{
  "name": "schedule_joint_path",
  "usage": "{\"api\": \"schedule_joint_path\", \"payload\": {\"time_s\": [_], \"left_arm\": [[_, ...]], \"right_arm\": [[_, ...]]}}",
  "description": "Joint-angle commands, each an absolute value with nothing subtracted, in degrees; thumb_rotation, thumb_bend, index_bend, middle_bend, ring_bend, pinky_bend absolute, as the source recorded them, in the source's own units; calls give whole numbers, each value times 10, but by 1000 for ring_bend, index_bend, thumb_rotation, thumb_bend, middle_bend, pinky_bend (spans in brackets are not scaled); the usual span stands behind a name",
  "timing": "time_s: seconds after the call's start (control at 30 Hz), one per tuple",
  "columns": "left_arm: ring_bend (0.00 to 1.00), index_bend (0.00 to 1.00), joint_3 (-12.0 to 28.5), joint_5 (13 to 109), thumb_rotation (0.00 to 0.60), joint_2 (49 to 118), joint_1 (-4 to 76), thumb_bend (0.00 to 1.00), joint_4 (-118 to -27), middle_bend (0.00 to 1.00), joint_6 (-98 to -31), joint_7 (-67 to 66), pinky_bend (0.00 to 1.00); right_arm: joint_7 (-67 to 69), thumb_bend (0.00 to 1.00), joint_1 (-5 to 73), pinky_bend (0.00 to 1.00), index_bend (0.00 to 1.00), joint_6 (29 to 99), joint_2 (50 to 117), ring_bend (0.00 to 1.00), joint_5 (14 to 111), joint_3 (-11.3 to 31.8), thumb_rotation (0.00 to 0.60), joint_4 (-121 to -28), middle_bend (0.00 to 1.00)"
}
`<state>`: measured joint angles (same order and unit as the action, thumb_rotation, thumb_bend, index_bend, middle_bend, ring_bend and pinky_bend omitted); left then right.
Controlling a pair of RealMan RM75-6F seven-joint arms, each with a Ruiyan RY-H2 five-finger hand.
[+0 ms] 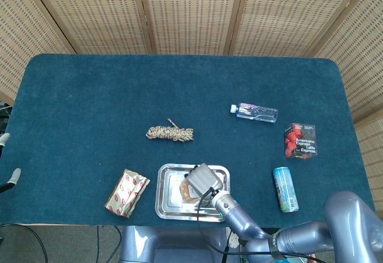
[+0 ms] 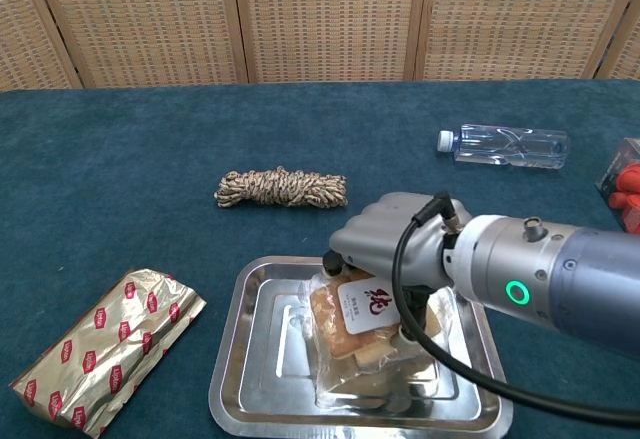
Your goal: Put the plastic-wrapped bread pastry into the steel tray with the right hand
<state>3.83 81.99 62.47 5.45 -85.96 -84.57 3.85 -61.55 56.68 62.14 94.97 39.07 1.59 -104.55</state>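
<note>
My right hand (image 2: 395,249) (image 1: 201,179) hangs over the steel tray (image 2: 255,364) (image 1: 164,200) at the table's near edge. It grips the plastic-wrapped bread pastry (image 2: 355,334) (image 1: 188,192) from above. The pastry is a clear pack with a white label and red mark. Its lower end reaches down inside the tray, close to or touching the bottom. My left hand (image 1: 5,179) shows only as pale fingertips at the far left edge of the head view, off the table; its state is unclear.
A coiled rope (image 2: 282,188) lies behind the tray. A gold foil packet (image 2: 105,344) sits left of the tray. To the right are a water bottle (image 2: 505,145), a red box (image 1: 300,140) and a can (image 1: 285,189).
</note>
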Motion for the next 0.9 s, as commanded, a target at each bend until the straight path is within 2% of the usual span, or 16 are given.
{"api": "schedule_joint_path", "payload": {"time_s": [0.03,0.3,0.53,0.9], "left_arm": [[0,0,39,819,584,623,54,383,-861,0,-845,39,0],[0,0,41,819,583,615,51,383,-870,0,-849,41,0],[0,0,40,819,585,608,46,383,-878,0,-854,40,0],[0,0,38,819,585,603,28,383,-900,0,-878,20,0]], "right_arm": [[-620,224,572,358,171,628,943,155,367,19,600,-1057,173],[-648,220,584,334,77,667,938,90,343,15,600,-1089,71],[-687,221,591,329,74,711,923,85,317,7,600,-1128,68],[-703,223,590,329,73,734,896,85,347,-26,600,-1181,68]]}}
